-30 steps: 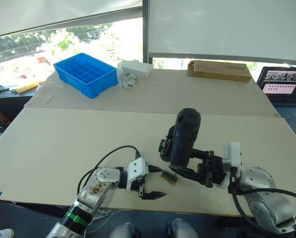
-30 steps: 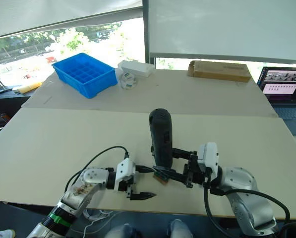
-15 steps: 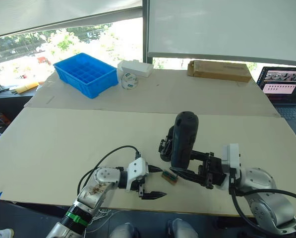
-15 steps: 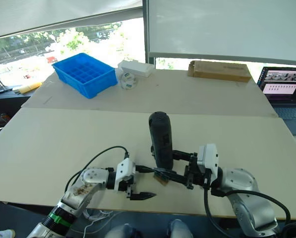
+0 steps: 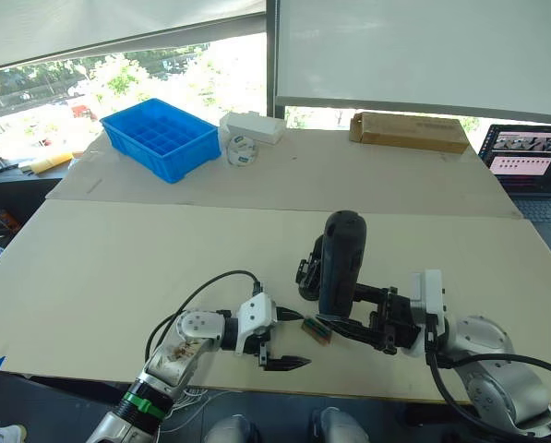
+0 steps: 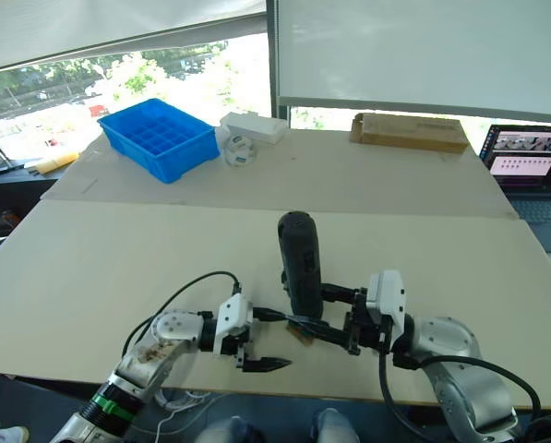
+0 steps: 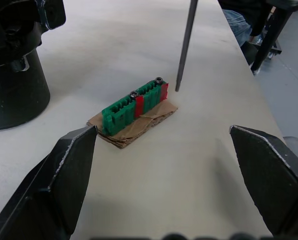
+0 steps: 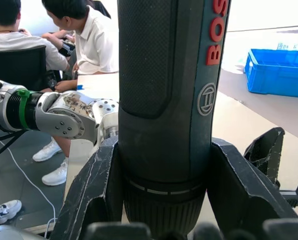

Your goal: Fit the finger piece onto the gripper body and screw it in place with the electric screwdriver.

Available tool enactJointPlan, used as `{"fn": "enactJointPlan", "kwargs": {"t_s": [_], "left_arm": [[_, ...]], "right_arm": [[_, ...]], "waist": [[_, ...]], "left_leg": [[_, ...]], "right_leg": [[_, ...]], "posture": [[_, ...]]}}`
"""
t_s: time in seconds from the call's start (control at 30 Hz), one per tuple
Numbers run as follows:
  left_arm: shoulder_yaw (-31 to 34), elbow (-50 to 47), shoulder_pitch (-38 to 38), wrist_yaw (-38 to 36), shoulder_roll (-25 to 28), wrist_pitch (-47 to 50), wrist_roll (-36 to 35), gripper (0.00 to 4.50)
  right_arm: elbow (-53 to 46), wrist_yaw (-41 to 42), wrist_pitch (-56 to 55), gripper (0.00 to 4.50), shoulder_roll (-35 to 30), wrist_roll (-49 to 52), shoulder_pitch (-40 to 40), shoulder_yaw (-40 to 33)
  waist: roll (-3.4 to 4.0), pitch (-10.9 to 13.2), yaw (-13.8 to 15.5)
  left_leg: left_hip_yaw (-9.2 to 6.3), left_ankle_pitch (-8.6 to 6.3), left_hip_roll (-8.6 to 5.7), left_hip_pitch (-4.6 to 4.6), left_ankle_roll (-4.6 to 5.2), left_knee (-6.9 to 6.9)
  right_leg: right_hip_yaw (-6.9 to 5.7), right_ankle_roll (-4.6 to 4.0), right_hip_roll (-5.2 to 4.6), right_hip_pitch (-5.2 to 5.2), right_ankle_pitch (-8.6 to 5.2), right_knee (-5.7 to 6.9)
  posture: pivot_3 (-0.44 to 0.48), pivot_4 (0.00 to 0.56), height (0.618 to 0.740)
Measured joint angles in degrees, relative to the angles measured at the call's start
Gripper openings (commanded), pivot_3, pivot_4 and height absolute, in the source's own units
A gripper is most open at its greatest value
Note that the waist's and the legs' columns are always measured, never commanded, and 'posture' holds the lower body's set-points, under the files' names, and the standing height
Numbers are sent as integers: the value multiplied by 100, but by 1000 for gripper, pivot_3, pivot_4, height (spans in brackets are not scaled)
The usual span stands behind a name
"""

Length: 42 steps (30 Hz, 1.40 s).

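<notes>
Black and thick, the electric screwdriver (image 5: 341,263) stands nearly upright near the front edge of the tabletop (image 5: 164,249), clamped low on its barrel between the two fingers of the right gripper (image 5: 353,318); the right wrist view shows a finger (image 8: 96,185) pressed against each side of the textured grip. Its thin metal bit (image 7: 185,45) points down and ends just beside one end of the small green-and-red block (image 7: 134,102), which lies on a scrap of brown card (two dark screw heads sit in its top).

Just behind the screwdriver, partly hidden by it, the gripper body (image 5: 309,272) stands on the tabletop; its round black base (image 7: 11,90) appears in the left wrist view, near the block but apart from it.

The left gripper (image 5: 282,363) sits low at the front edge, its black fingers (image 7: 64,175) spread wide with nothing between them, facing the block.

I cannot pick out the finger piece as a separate item.

Farther back are a blue compartment bin (image 5: 160,138), a white box (image 5: 252,126), a roll of tape (image 5: 242,150), a long cardboard box (image 5: 407,131) and a laptop (image 5: 529,161) at the right edge. People sit in the background of the right wrist view
</notes>
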Motion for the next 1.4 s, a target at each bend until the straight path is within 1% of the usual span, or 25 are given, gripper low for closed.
{"fn": "enactJointPlan", "kwargs": {"t_s": [0.27, 0.73, 1.4], "left_arm": [[-2, 78, -12, -3, -10, -130, -1, 4500], [-5, 69, -4, 16, -9, -142, -2, 4500], [-30, -206, 60, 132, 27, 224, -3, 4500]], "right_arm": [[-89, -143, 39, 1911, 1, 180, -229, -252], [-41, -69, 23, 1911, 136, -54, -217, -163], [-2, 23, 23, 1911, 172, -152, -177, -157]], "waist": [[0, 0, 1], [0, 0, 0], [0, 0, -3]], "left_leg": [[-2, 0, 0, 0, 0, 0], [-2, 0, 0, -2, 1, 0], [-2, 0, 0, -5, 0, 1]], "right_leg": [[0, 0, -1, 0, 0, 0], [-1, 0, 0, 0, 0, 0], [-2, 0, 1, -2, 0, 0]], "posture": [[0, 150, 740], [0, 150, 740], [0, 150, 740]]}}
